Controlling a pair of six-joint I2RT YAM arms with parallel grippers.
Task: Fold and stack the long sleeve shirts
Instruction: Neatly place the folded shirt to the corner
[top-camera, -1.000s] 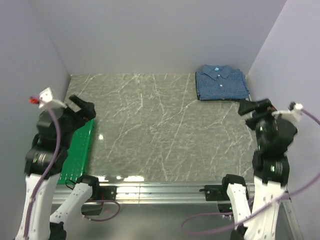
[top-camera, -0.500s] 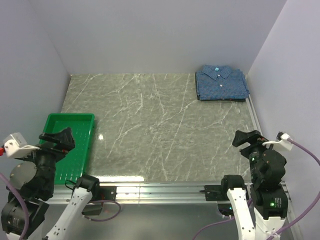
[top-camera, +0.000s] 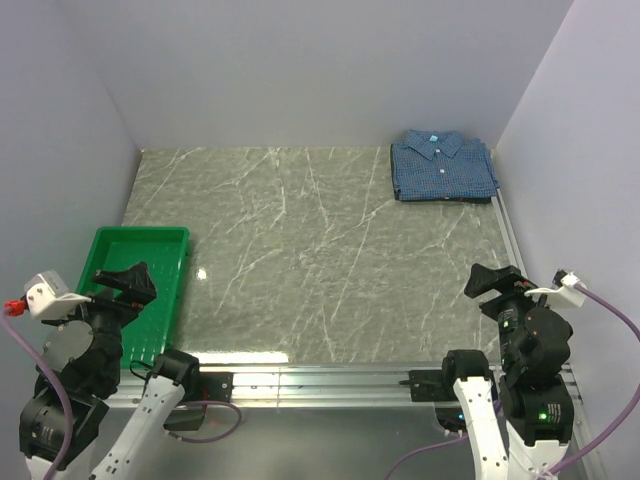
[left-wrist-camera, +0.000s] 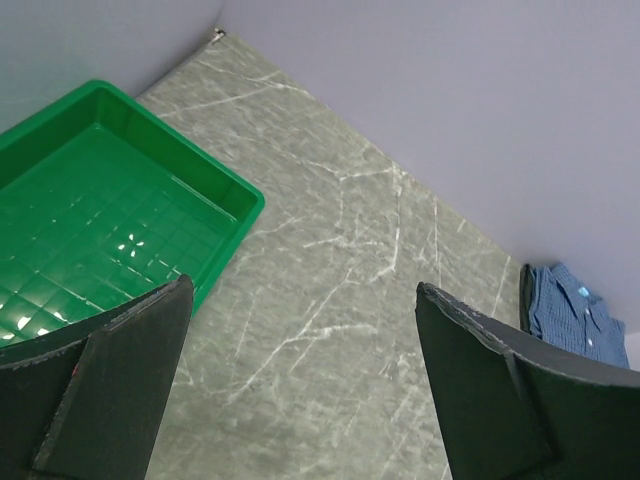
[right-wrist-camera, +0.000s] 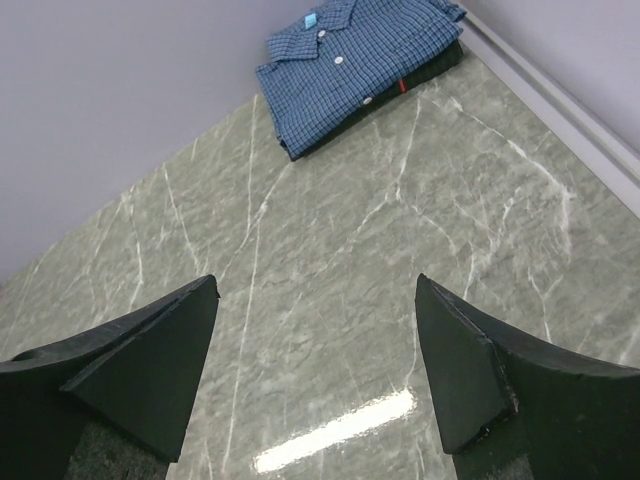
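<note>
Two folded shirts sit stacked at about 1 o'clock on the marble table (top-camera: 300, 260), tight in the far right corner by both walls. The blue checked shirt (top-camera: 442, 170) lies on top, front side up, with its white buttons showing. Its collar points toward 12 o'clock, at the back wall, and its folded hem faces 6 o'clock. The dark shirt (right-wrist-camera: 425, 72) lies under it and shows only as a narrow dark band along the 6 o'clock and 9 o'clock edges. From the top camera the stack looks wider than it is deep, so its long axis runs from 9 to 3 o'clock, square with the table edges. A small red tag peeks out between the two layers in the right wrist view.

The left gripper (top-camera: 122, 283) is at about 8 o'clock, above the near end of the green tray (top-camera: 140, 232), with its fingers spread wide and nothing between them. The right gripper (top-camera: 497, 282) is at about 4 o'clock, well apart from the stack. Its fingers are also spread, and it holds nothing.
</note>
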